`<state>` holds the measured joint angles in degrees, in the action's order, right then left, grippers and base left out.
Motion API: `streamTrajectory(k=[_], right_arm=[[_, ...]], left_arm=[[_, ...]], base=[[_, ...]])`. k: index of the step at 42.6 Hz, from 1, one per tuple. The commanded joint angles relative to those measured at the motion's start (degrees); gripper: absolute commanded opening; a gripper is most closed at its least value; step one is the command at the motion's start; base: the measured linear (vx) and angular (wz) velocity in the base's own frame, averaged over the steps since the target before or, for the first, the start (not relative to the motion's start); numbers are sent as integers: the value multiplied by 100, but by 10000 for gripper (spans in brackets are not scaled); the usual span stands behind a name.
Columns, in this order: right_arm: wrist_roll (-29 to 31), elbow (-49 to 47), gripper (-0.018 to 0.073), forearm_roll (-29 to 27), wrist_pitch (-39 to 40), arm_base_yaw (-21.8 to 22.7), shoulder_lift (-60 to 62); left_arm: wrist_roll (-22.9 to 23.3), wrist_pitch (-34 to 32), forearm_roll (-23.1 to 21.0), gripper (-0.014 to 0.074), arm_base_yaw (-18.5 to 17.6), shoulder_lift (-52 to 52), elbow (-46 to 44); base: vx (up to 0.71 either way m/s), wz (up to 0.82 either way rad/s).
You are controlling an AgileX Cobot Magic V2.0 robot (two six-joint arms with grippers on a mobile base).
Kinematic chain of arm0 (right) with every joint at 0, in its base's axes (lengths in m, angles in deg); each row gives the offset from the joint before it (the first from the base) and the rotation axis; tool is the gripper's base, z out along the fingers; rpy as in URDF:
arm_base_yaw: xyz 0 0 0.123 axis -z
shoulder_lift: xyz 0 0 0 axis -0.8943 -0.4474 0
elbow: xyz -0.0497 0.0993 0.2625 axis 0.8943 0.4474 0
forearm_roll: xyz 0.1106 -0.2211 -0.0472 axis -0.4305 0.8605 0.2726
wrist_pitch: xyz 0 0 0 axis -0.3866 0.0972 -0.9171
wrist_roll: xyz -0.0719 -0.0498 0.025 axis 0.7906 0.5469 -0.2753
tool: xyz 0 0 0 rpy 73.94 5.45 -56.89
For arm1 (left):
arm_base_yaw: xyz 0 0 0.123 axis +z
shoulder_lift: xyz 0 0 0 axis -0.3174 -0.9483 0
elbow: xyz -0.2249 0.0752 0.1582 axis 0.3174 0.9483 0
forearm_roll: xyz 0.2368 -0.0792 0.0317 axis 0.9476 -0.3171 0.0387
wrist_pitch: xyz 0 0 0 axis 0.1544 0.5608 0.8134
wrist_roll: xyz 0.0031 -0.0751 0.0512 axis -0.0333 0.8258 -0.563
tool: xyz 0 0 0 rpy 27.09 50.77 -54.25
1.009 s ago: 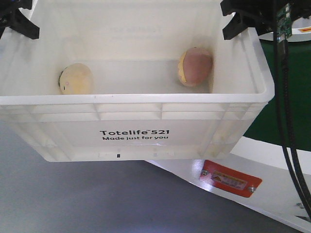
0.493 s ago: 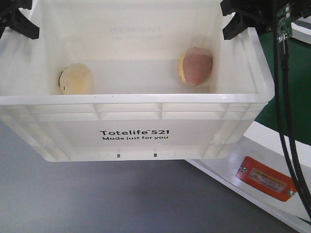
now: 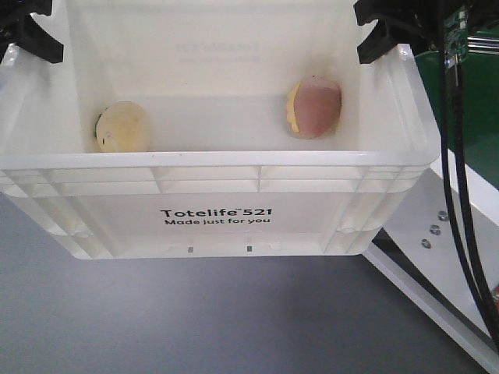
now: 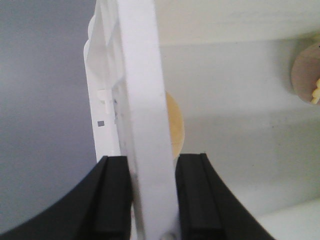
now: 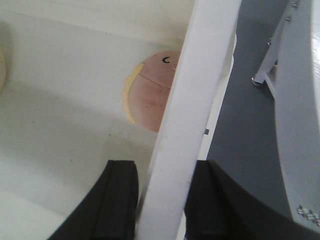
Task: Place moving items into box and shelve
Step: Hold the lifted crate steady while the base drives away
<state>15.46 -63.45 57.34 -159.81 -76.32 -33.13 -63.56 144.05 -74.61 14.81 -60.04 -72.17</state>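
Observation:
A white "Totelife 521" box hangs in the air, held by both arms. Inside lie a yellow round toy at the left and a pink-and-yellow round toy at the right. My left gripper is shut on the box's left wall, one finger outside and one inside. The yellow toy shows just behind that wall. My right gripper is shut on the right wall, with the pink toy beside it. Both grippers show as black shapes at the top corners of the front view.
Grey floor lies below the box. A white shelf or table frame with bolts stands at the right, with a green surface behind it. Black cables hang down the right side.
The white frame and its orange label have slid right in the front view; the label is almost gone. The box stays fixed in the grippers and the toys have barely shifted.

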Motion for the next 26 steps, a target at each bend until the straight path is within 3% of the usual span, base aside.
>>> streamTrajectory(k=[1, 26], right_arm=[[161, -222, -3, -994, 502, -96, 344], [161, -222, -3, -994, 428, -96, 344]], left_arm=[[9, -538, -986, -4, -99, 296, -226], [9, -531, -986, -4, -99, 296, -226]], base=[[-7, 61], [1, 66]])
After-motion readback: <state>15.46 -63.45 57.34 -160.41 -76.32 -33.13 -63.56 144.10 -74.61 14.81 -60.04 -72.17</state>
